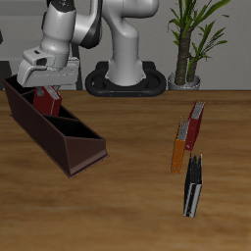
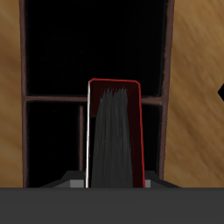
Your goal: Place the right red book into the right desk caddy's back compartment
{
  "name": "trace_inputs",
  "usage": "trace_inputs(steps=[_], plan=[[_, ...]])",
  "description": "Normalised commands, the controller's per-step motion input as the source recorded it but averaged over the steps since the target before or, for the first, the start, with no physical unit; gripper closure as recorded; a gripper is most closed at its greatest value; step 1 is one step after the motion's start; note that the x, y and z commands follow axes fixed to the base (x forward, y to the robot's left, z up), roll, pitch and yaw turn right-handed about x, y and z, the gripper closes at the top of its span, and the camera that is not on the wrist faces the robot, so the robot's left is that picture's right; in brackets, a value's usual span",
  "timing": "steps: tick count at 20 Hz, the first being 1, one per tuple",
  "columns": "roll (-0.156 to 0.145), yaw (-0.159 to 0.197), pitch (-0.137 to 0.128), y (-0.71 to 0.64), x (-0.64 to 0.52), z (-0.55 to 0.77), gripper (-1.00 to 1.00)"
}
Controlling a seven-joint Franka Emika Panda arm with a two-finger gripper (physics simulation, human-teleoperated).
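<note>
Hanging over the far end of the right desk caddy (image 1: 54,127), the claw (image 1: 48,88) was clenched on the right red book (image 1: 46,101), which stood upright between its fingers. In the exterior view only the book's upper part showed below the claw body; its lower part was hidden inside the caddy. From that angle I could not tell whether its bottom edge touched the caddy floor or hung clear above it.

In the wrist view the red book (image 2: 115,131) appeared end-on, with a red cover outline and blurred grey pages; its near end was cut off by the dark claw body. A caddy divider (image 2: 52,99) crossed behind the book, with black compartments on either side. Compartment floors were too dark to read. The fingertips themselves were visible on both sides of the book in the wrist view.

The caddy lay diagonally on the counter (image 1: 127,206), running from about 10 o'clock toward 5 o'clock, and its far end was partly hidden by the claw.

Elsewhere on the counter, at about 3 o'clock from the caddy and well apart from it: a darker red book (image 1: 195,125), just beside it an orange book (image 1: 178,147), and nearer the front edge a black book (image 1: 193,186). A potted plant (image 1: 191,44) stood at the back, beside the robot base (image 1: 125,74).
</note>
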Motion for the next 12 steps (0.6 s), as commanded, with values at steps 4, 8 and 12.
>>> trace_inputs(steps=[4,8,12], plan=[[0.009,0.016,0.025,0.07,-0.01,-0.16,1.00],[-0.028,-0.002,0.036,-0.09,0.01,-0.17,1.00],[-0.021,-0.022,0.026,-0.06,-0.03,-0.10,1.00]])
